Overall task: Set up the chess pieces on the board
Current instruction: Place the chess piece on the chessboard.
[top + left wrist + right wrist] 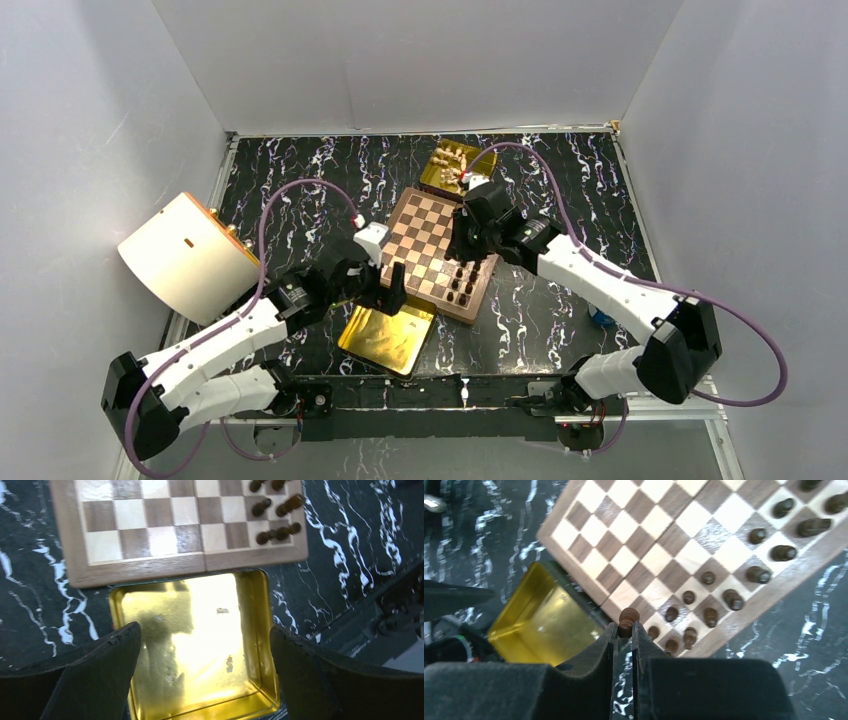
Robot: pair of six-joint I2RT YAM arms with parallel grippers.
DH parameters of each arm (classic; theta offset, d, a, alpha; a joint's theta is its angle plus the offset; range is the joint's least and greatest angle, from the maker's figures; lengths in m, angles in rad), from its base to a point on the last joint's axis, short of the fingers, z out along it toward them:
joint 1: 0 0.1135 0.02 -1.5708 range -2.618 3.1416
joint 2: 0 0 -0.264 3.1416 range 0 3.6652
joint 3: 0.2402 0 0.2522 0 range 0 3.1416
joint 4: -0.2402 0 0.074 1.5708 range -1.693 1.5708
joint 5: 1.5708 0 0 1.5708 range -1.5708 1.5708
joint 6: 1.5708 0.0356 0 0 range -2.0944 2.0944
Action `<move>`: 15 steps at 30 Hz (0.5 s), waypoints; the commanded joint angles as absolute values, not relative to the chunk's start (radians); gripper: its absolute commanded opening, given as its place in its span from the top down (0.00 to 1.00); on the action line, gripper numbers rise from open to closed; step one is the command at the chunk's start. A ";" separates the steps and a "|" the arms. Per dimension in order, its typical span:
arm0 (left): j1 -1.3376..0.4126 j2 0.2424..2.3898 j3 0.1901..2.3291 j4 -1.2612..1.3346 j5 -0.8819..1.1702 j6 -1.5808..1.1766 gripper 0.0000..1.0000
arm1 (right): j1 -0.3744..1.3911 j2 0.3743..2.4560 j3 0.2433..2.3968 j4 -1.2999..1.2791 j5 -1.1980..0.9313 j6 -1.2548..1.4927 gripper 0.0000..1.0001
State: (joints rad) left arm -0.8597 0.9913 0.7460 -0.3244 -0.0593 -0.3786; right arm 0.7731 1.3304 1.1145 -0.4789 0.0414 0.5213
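Nearest the arm bases: shiny gold rectangular tray point(250, 630), lying just beside the near rim of the square wooden chessboard point(145, 575) with brown and cream checks. Only a few flecks show in it. The left gripper point(205, 635) hangs over it, jaws spread wide, nothing between them.

Risk: a low sweep from here could catch the tray wall and shove the tray into the board, jolting whatever stands there.

Near right part of the board: small dark brown turned chessmen point(709, 615), upright and closely spaced.

Above them: right gripper point(625, 630), jaws narrow, pinching one dark brown chess piece point(628, 620) at the very fingertips.

Risk: the fingers look broad against the squares, so a descent beside neighbours may topple them. With so shallow a hold, the piece may tilt on release.

Farthest: second gold tray point(432, 178) holding pale cream chessmen point(452, 158), none set out yet.
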 commanded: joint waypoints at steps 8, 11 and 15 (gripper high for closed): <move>-0.519 1.012 0.779 -0.287 0.231 -0.355 0.04 | 0.714 1.524 1.305 -0.597 0.261 0.443 0.84; -0.517 1.017 0.797 -0.336 0.203 -0.275 0.04 | 0.694 1.576 1.330 -0.604 0.257 0.438 0.84; -0.517 0.978 0.775 -0.368 0.151 -0.185 0.05 | 0.680 1.638 1.366 -0.614 0.260 0.433 0.84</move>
